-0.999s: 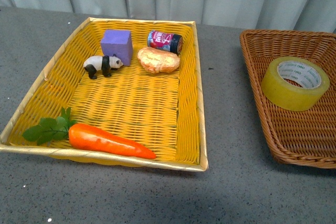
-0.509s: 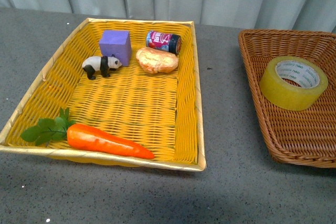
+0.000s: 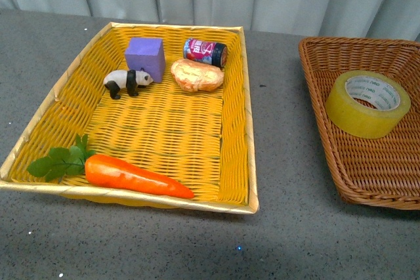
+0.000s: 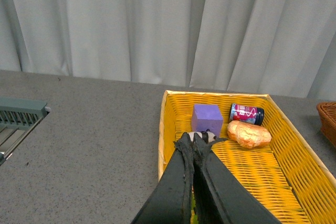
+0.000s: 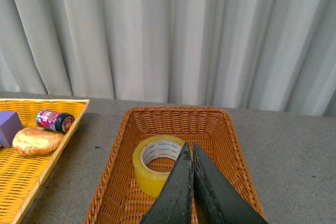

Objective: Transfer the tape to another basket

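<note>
Front view: you find the tape [image 3: 368, 103] lying in the brown basket [image 3: 367, 168], transfer apparently complete; left wrist view: your left gripper [image 4: 191, 148] pinched empty; right wrist view: right gripper [image 5: 189, 156] likewise, on the near side of the tape.

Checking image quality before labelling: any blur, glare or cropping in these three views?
Front view: evenly lit and sharp, soft shadow along the near table edge, brown basket cropped at the right. Left wrist view: closed left gripper hides most of the panda. Right wrist view: closed right gripper overlaps the tape; no glare.
</note>
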You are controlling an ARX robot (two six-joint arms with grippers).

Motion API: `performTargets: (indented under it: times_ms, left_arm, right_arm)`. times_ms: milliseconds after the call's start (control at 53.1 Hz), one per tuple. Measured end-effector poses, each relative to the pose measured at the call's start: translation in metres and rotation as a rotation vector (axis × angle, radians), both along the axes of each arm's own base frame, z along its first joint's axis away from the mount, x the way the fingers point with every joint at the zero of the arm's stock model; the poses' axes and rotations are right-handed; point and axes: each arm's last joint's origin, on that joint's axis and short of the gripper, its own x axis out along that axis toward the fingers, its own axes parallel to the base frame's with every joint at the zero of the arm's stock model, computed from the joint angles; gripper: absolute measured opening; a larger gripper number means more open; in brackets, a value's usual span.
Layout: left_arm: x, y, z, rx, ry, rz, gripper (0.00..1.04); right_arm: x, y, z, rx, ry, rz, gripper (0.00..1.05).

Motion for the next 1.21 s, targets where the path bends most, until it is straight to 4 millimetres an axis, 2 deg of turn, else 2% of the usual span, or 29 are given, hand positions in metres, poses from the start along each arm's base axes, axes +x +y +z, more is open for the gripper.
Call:
performTargets:
  times_ms: [641, 791, 999, 1036, 1055, 1206]
  left_arm:
    - [-0.014, 0.000, 0.000, 0.000, -0.003, 0.000, 0.04]
    - [-0.024, 0.000, -0.003, 0.000, 0.008, -0.001, 0.04]
    - [-0.025, 0.000, -0.003, 0.000, 0.004, -0.001, 0.04]
    - [-0.025, 0.000, -0.003, 0.000, 0.005, -0.001, 0.08]
    - [-0.025, 0.000, -0.003, 0.000, 0.005, -0.001, 0.13]
    - [-0.025, 0.000, -0.003, 0.000, 0.005, 0.000, 0.42]
  right_arm:
    - [-0.015, 0.000, 0.001, 0.000, -0.005, 0.000, 0.01]
    - [-0.017, 0.000, 0.000, 0.000, -0.004, 0.000, 0.01]
    - [-0.027, 0.000, -0.002, 0.000, 0.002, 0.000, 0.01]
    - [-0.027, 0.000, -0.002, 0.000, 0.001, 0.001, 0.01]
    - [-0.027, 0.000, -0.002, -0.001, 0.002, 0.000, 0.02]
    - [-0.027, 0.000, -0.002, 0.000, 0.000, 0.001, 0.32]
